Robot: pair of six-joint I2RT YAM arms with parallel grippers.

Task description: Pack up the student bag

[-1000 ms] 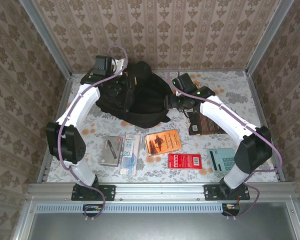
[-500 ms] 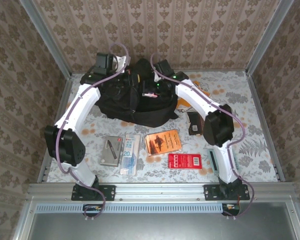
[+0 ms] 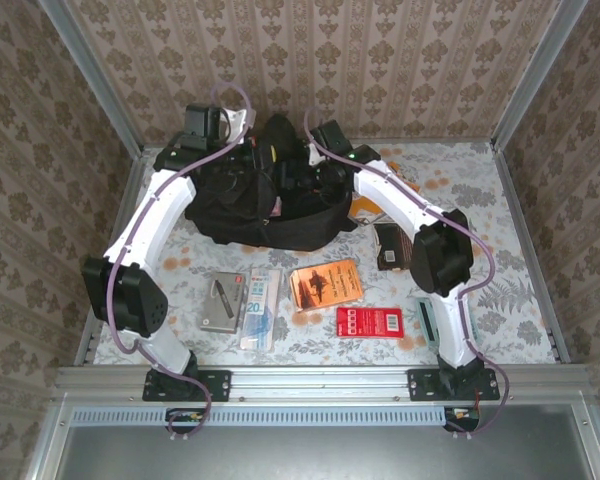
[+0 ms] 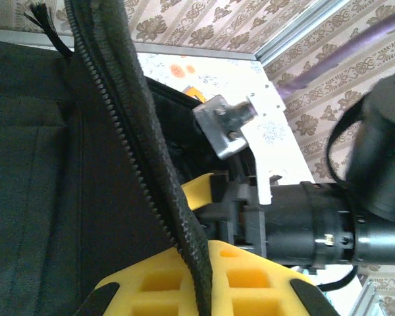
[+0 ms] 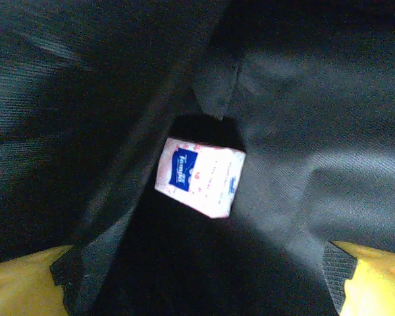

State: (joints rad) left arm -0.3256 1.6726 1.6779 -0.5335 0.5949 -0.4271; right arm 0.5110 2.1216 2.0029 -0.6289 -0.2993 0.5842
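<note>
from above, the large black soft fabric backpack [image 3: 270, 205] sits at the far middle of the patterned table [image 3: 460, 180], with both arms reaching into its top. on the near side of the backpack lie an orange paperback book [image 3: 325, 284], a red flat packet [image 3: 370, 322] and a grey flat case [image 3: 223, 300], none yet packed. in the left wrist view, the left gripper [image 4: 194, 227] is clenched on the backpack's zipper edge, which runs between its yellow fingers [image 4: 276, 266], holding the mouth open. in the right wrist view, the right gripper [image 5: 197, 283] hangs inside the backpack, jaws spread wide with nothing between them. a small white box with a blue label [image 5: 199, 176] lies loose deep in the backpack, beyond the fingertips. the step in hand looks like releasing one item into the backpack. the next move, i judge, calls for lifting the right gripper out through the mouth without snagging fabric, then fetching something from the backpack's near side.
</note>
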